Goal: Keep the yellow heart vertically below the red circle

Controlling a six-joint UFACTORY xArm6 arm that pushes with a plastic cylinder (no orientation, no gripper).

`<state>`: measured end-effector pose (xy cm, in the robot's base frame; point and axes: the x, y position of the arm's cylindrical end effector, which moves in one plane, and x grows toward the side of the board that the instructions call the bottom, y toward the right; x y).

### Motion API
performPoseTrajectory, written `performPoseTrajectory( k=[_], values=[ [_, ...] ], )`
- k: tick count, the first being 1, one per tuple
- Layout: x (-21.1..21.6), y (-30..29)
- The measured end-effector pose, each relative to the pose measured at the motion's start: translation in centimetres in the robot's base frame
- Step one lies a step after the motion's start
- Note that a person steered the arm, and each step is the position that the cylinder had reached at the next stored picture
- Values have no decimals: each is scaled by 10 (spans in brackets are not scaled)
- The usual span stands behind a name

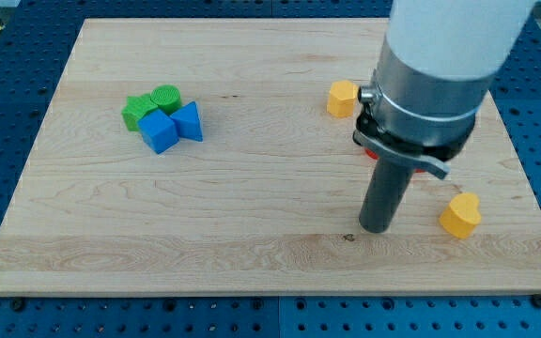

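Observation:
The yellow heart (460, 215) lies on the wooden board (252, 235) at the view's lower right. My tip (376, 228) rests on the board to the left of the heart, a short gap away. Only slivers of a red block (372, 153) show behind the arm's body, above the tip; its shape is hidden. A yellow hexagon-like block (342, 98) sits above that, just left of the arm.
A tight cluster sits at the view's upper left: a green star-like block (139, 112), a green cylinder (166, 97), a blue cube (159, 131) and a blue triangle (189, 122). The arm's wide body (440, 66) covers the board's upper right.

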<state>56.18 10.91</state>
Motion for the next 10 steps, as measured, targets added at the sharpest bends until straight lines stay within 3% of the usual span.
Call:
performPoseTrajectory(
  k=[3,7,10],
  values=[
    [28,14],
    [25,153],
    [9,97]
  ],
)
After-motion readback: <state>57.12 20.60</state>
